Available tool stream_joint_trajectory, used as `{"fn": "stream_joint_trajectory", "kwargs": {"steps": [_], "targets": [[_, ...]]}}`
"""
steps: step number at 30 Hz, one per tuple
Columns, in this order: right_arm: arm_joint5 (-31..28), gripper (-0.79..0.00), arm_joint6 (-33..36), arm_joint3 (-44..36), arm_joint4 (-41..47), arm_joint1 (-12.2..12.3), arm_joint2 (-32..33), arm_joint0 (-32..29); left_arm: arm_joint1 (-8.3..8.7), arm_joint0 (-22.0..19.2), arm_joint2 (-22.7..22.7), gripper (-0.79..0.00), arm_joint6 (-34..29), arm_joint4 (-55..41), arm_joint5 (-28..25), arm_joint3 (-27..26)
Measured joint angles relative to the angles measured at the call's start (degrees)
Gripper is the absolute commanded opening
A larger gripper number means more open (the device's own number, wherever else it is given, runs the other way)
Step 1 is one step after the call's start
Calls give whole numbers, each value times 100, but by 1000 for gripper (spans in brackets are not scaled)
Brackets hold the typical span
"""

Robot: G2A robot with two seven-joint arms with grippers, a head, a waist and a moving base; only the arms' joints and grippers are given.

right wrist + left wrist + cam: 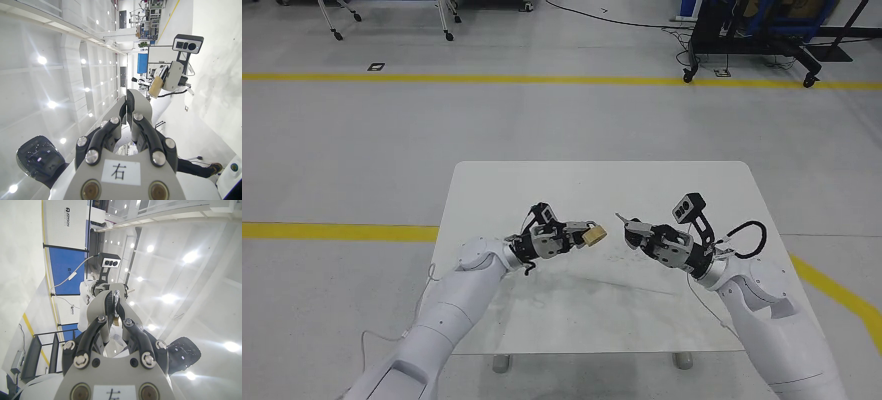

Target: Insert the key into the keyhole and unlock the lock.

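Left gripper clamped on lock shackle; right wrist view shows its brass body. Right gripper closed on key, clear gap between them, above table middle

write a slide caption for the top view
Left hand holds a brass padlock above the white table; right hand holds the key pointed past it, not yet inserted.

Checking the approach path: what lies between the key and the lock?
Nothing. In the top view a bare gap, white table beneath, separates the key in the right gripper from the lock in the left gripper.
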Motion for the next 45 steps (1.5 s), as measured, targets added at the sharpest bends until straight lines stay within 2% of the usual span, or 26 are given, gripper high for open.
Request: {"fn": "stream_joint_trajectory", "kwargs": {"steps": [4, 10, 13, 19, 25, 45], "targets": [[264, -785, -139, -261, 99, 31, 140, -186, -10, -22, -28, -785, 120, 88, -220, 101], [1686, -785, -738, -1221, -975, 139, 349, -818, -19, -56, -3, -785, 395, 410, -438, 46], [1985, -785, -1071, -1578, -1115, 144, 338, -1021, -23, -50, 17, -785, 563, 590, -538, 12], [1997, -785, -1751, -1860, -1166, 108, 213, -1190, -8, 12, -22, -785, 813, 831, -718, -89], [2164, -785, -2116, -1824, -1097, 70, -23, -1062, 14, 82, -62, -785, 912, 993, -744, -221], [2337, -785, -2253, -1821, -1097, 56, -170, -937, 36, 178, -150, -785, 928, 1140, -694, -391]]}}
